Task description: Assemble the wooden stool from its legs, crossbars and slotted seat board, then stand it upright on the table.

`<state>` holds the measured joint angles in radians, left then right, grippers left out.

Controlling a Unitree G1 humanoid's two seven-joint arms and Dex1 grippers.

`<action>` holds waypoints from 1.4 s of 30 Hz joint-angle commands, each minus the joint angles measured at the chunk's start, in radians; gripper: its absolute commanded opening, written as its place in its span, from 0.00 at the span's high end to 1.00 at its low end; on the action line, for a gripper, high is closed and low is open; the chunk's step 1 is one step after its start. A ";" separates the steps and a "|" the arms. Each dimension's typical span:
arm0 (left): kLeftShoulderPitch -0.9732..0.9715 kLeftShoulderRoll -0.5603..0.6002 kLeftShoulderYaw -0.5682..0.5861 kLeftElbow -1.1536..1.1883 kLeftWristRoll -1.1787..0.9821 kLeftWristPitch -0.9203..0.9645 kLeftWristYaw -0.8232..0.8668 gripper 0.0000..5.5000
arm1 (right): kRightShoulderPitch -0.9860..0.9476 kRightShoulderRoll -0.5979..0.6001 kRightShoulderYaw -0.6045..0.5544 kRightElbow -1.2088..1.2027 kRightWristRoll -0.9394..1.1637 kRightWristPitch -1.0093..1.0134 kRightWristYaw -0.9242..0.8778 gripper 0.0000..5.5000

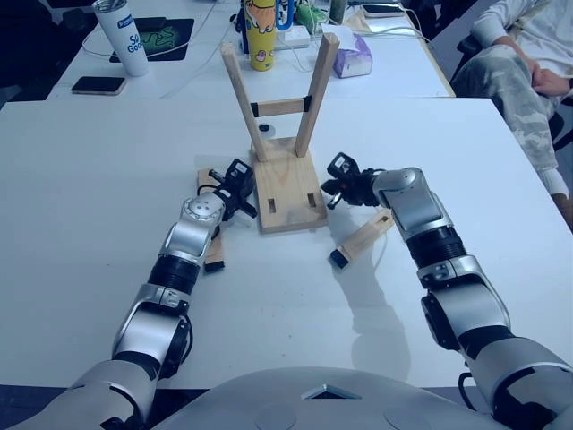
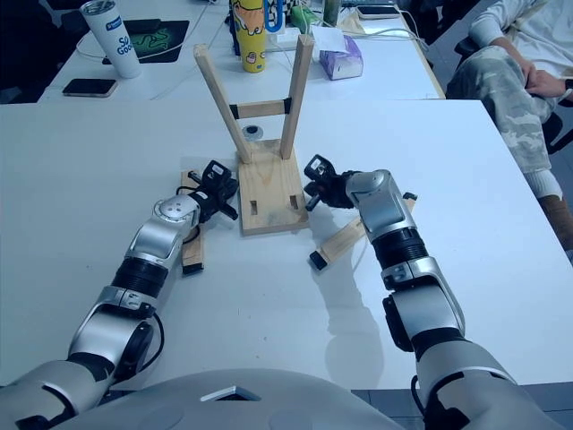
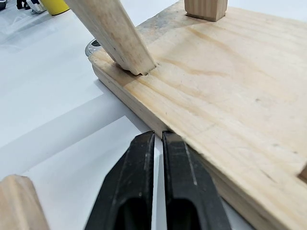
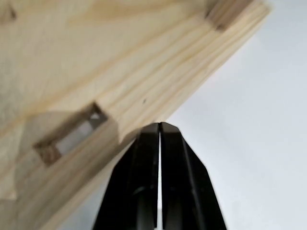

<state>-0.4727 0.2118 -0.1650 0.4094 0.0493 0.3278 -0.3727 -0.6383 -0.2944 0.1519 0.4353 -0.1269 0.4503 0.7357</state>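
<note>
The slotted seat board lies flat on the white table. Two legs stand in its far slots, leaning apart and joined by a crossbar. The two near slots are open. My left gripper is shut, its tips against the board's left edge. On the other side my right gripper is also shut, with its tips at the board's right edge. One loose leg piece lies under my right forearm, and another under my left forearm.
On the table behind stand a white tumbler, a phone, a yellow cup and a tissue pack. A small round object sits just beyond the board. A person sits at the far right.
</note>
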 commanded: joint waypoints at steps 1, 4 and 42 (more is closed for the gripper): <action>0.025 -0.046 0.069 -0.106 -0.055 -0.120 0.046 0.94 | 0.007 0.005 -0.193 -0.114 0.095 -0.042 -0.183 1.00; 0.057 -0.070 0.102 -0.163 -0.087 -0.158 0.067 0.94 | 0.033 -0.017 -0.258 -0.166 0.115 -0.039 -0.262 1.00; 0.288 -0.133 0.130 -0.367 -0.070 -0.204 0.241 1.00 | 0.646 -0.081 -0.428 -0.806 0.318 0.447 -0.477 0.75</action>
<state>-0.1867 0.0814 -0.0288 0.0558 -0.0308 0.1239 -0.1391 0.0250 -0.3875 -0.2815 -0.3279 0.1958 0.8542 0.2994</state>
